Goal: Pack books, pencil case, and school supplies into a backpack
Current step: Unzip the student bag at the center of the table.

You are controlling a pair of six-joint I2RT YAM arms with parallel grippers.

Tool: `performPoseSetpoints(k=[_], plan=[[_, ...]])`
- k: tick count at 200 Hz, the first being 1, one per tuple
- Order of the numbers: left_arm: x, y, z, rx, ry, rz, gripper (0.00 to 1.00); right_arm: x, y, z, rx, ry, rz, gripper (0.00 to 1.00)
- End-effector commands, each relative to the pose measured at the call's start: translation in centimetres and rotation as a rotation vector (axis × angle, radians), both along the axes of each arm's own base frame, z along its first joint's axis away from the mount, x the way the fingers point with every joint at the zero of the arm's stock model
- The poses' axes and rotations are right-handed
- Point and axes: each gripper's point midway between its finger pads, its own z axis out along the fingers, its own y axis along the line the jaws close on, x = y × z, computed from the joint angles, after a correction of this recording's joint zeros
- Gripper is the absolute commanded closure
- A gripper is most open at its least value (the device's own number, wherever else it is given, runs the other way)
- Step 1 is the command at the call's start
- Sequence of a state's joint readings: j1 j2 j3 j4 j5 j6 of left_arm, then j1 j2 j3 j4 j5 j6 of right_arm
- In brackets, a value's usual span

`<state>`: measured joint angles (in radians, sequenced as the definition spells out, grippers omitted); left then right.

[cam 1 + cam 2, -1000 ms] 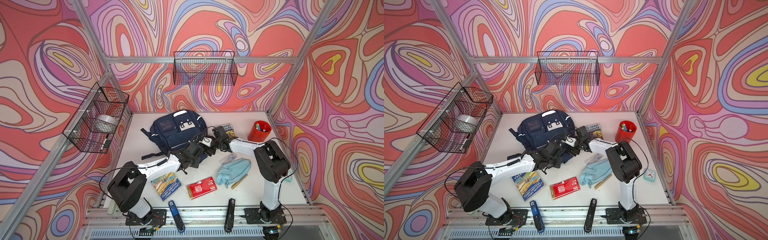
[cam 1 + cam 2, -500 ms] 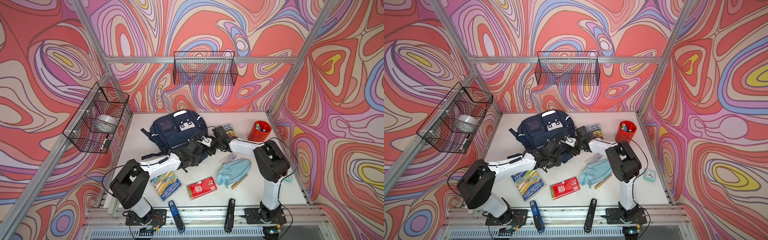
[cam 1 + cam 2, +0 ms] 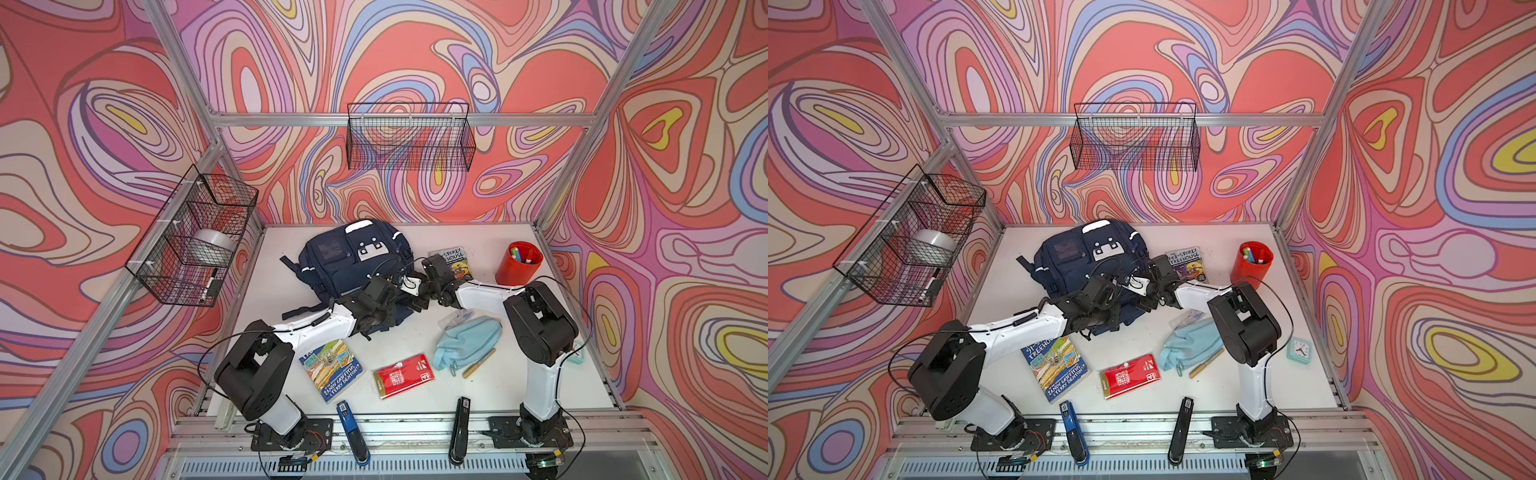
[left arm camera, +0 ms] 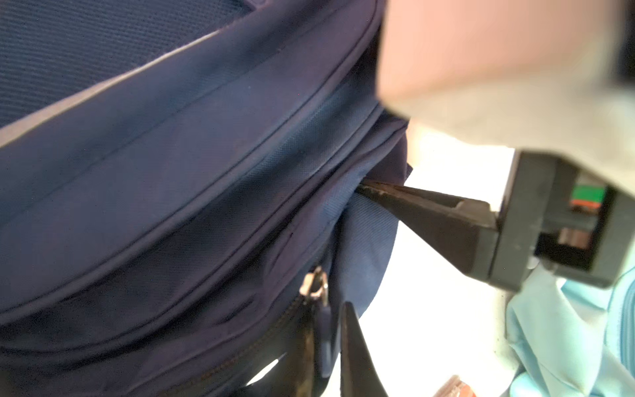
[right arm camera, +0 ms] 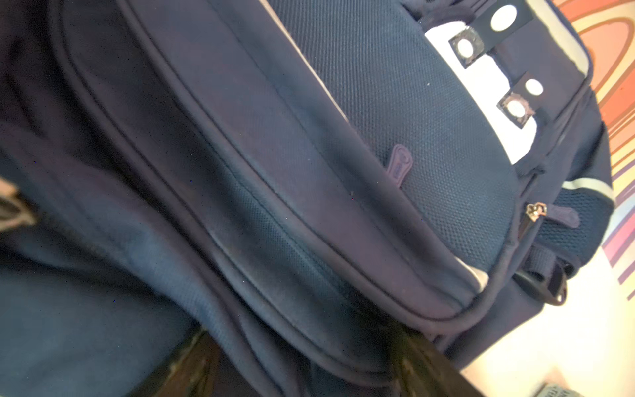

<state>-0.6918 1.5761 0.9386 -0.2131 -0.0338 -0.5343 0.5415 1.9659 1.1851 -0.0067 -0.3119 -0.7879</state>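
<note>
left gripper narrowed onto one zip pull, right gripper wide on backpack, two books out

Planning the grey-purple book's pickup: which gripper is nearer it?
Right: right gripper at the backpack edge near the grey-purple book; left gripper farther along, on the zipper pull.

Red marker cup, blue stapler, black stapler, teal clock, possibly tape roll

Bright even light in both top views, faint shadows on the bench, bowed frame edges, wrist views bright, backpack fabric blurred, bench glaring white.
</note>
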Motion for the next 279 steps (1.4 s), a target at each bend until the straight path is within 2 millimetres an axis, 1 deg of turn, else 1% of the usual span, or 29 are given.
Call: performPoseSetpoints(k=[1,7,12,15,34,56,71,91,102,128,137,144,156,158,173,175,177,178,181,182,185,189,190,195,223,228,238,261,279], plan=[[1.0,0.0,0.4,-0.035,-0.039,0.036,0.88,-0.8,0.2,-2.3,-0.043,0.012,0.025,0.22],[1.1,0.1,0.4,-0.027,-0.044,0.042,0.9,-0.9,0.3,-2.3,-0.044,0.013,0.029,0.22],[1.2,0.2,0.5,-0.029,-0.05,0.045,0.97,-1.0,0.3,-2.4,-0.047,0.015,0.032,0.22],[1.2,0.2,0.6,-0.032,-0.053,0.042,1.0,-1.1,0.4,-2.4,-0.048,0.016,0.034,0.22],[1.3,0.4,1.3,-0.038,-0.069,0.053,1.0,-1.1,0.3,-2.6,-0.055,0.013,0.036,0.23],[1.1,0.9,3.3,-0.094,-0.1,0.073,1.0,-1.2,0.1,-3.0,-0.075,-0.009,0.052,0.25],[1.0,1.4,4.0,-0.131,-0.098,0.078,1.0,-0.7,0.1,-3.1,-0.084,-0.035,0.057,0.25],[0.4,1.5,3.9,-0.13,-0.09,0.04,1.0,-0.1,0.7,-3.0,-0.068,-0.066,0.071,0.25],[-0.1,1.1,4.0,-0.151,-0.084,0.007,1.0,0.3,1.0,-2.8,-0.064,-0.086,0.082,0.25],[-0.7,-0.1,4.5,-0.202,-0.054,-0.053,1.0,1.3,2.9,-0.4,0.047,-0.185,0.096,0.25],[-0.6,0.0,4.5,-0.194,-0.056,-0.051,1.0,1.2,3.2,-0.4,0.063,-0.201,0.116,0.25],[-0.5,0.6,4.3,-0.164,-0.055,-0.033,1.0,1.1,3.4,-0.9,0.053,-0.203,0.14,0.26],[-0.3,2.1,3.5,-0.096,-0.051,0.009,1.0,0.9,3.7,-1.4,0.044,-0.196,0.169,0.33],[-0.3,2.3,3.4,-0.09,-0.051,0.012,1.0,0.9,3.7,-1.6,0.04,-0.193,0.174,0.36],[-0.1,2.7,3.0,-0.097,-0.061,0.021,1.0,0.5,3.7,-2.2,0.009,-0.186,0.208,0.62],[-0.1,2.7,2.9,-0.097,-0.06,0.021,1.0,0.5,3.7,-2.2,0.009,-0.184,0.206,0.65],[-0.1,2.7,2.9,-0.098,-0.059,0.022,1.0,0.5,3.7,-2.1,0.01,-0.184,0.203,0.71],[-0.1,2.7,2.9,-0.098,-0.058,0.02,1.0,0.5,3.7,-2.1,0.01,-0.184,0.203,0.71],[0.0,2.7,2.8,-0.098,-0.054,0.018,1.0,0.5,3.7,-2.1,0.011,-0.182,0.2,0.76],[-0.1,2.7,2.8,-0.096,-0.052,0.018,1.0,0.5,3.6,-2.1,0.01,-0.181,0.196,0.79],[-0.1,2.8,2.8,-0.091,-0.048,0.019,1.0,0.6,3.5,-2.1,0.009,-0.18,0.191,0.82],[-0.1,2.9,2.7,-0.083,-0.045,0.022,1.0,0.6,3.5,-2.1,0.007,-0.181,0.185,0.91],[-0.1,2.9,2.7,-0.081,-0.045,0.023,1.0,0.6,3.5,-2.1,0.007,-0.181,0.185,0.91],[0.0,3.2,2.7,-0.071,-0.047,0.035,1.0,0.5,3.4,-2.0,0.005,-0.183,0.182,1.0],[0.6,6.0,2.6,0.039,-0.087,0.134,1.0,0.4,2.3,-1.9,-0.02,-0.194,0.15,1.0],[0.2,6.5,2.2,0.07,-0.068,0.136,1.0,0.3,2.2,-1.9,-0.022,-0.191,0.147,1.0],[0.1,7.1,2.2,0.098,-0.071,0.146,1.0,0.3,1.8,-1.6,-0.022,-0.194,0.136,1.0],[-0.3,8.0,2.5,0.095,-0.069,0.168,1.0,0.6,0.8,-1.6,-0.036,-0.179,0.107,1.0],[-1.0,9.1,3.2,0.091,-0.076,0.193,1.0,1.4,0.0,-1.2,-0.03,-0.151,0.069,1.0]])
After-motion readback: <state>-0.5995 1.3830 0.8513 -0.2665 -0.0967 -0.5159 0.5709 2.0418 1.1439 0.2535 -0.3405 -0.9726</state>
